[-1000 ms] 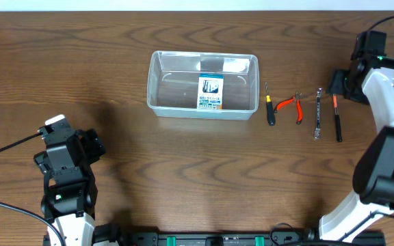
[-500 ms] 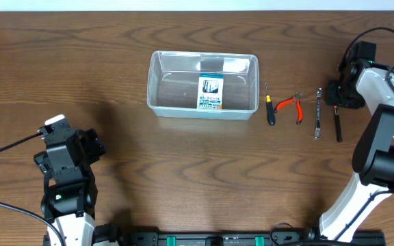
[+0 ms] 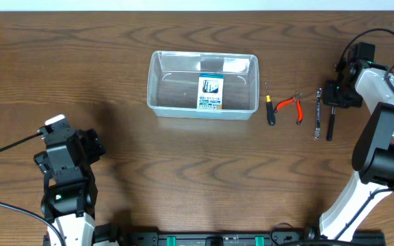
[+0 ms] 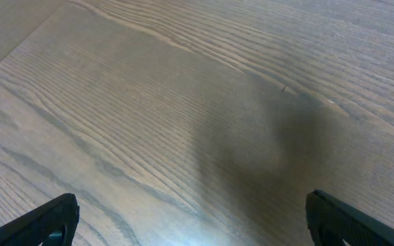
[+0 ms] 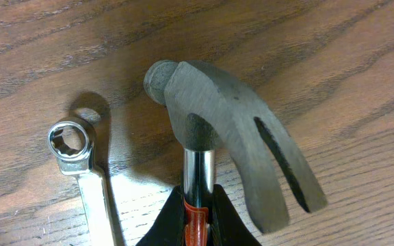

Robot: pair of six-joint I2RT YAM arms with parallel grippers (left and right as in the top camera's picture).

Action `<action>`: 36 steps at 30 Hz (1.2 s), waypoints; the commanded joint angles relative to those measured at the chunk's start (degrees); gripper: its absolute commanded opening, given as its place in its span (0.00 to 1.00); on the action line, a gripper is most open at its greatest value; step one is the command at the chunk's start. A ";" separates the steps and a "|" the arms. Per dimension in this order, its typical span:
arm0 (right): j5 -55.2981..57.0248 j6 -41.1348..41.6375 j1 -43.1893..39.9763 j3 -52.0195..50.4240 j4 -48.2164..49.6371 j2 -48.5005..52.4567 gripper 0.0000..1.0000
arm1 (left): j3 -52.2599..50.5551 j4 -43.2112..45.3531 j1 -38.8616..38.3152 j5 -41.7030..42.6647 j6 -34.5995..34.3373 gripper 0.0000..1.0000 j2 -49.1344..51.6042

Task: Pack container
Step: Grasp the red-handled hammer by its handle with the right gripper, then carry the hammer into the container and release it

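Note:
The clear container (image 3: 153, 90) with a white label stands empty at the middle back of the table. To its right lie a black-handled screwdriver (image 3: 270, 109), orange pliers (image 3: 291, 104) and a steel wrench (image 3: 317, 113). My right gripper (image 3: 336, 96) is shut on the hammer (image 3: 330, 126) just below its head, and the black handle points toward the front. In the right wrist view the fingers (image 5: 172, 220) pinch the hammer (image 5: 224, 130) at its shaft, with the wrench (image 5: 70, 140) to the left. My left gripper (image 4: 197, 222) stands open over bare wood.
The left arm (image 3: 63, 160) sits at the front left, far from the tools. The right arm's base (image 3: 382, 178) stands at the front right. The tools lie in a close row between the container and the right arm.
My right gripper came down and left onto the hammer and shut on its shaft. The hammer's handle swung slightly toward the wrench. The left arm stayed still.

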 commanded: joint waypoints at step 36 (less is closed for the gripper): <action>-20.20 -64.06 38.77 6.62 16.46 -8.09 0.01 | 0.92 -0.09 -0.13 -0.72 0.94 0.98 0.09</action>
